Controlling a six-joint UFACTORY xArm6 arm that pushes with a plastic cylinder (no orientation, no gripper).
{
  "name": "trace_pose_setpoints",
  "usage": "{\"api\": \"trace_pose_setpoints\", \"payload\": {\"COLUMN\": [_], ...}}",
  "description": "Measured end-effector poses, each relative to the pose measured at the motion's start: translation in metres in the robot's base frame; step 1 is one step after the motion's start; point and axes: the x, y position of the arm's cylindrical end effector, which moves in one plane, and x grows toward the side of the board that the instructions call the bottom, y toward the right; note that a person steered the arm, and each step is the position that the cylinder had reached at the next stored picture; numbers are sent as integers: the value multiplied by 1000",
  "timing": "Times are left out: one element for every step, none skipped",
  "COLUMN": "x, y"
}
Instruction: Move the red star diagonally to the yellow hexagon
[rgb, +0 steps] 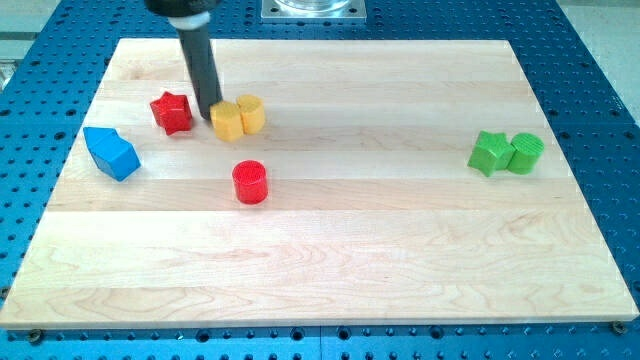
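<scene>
The red star (172, 112) lies on the wooden board at the view's upper left. Just to its right stand two yellow blocks touching each other: a yellow hexagon (227, 121) and a second yellow block (250, 113) that looks like a cylinder. My tip (211, 115) is down on the board between the red star and the yellow hexagon, right against the hexagon's left side and a small gap away from the star.
A blue block (111, 152) lies at the view's left edge of the board (330, 250). A red cylinder (250, 182) stands below the yellow blocks. A green star-like block (489, 152) and a green cylinder (526, 152) touch at the view's right.
</scene>
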Motion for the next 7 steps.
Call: {"api": "trace_pose_setpoints", "payload": {"x": [19,-17,-64,-52,-18,3,38], "y": [0,-39,-46,-46,-47,-51,-54]}}
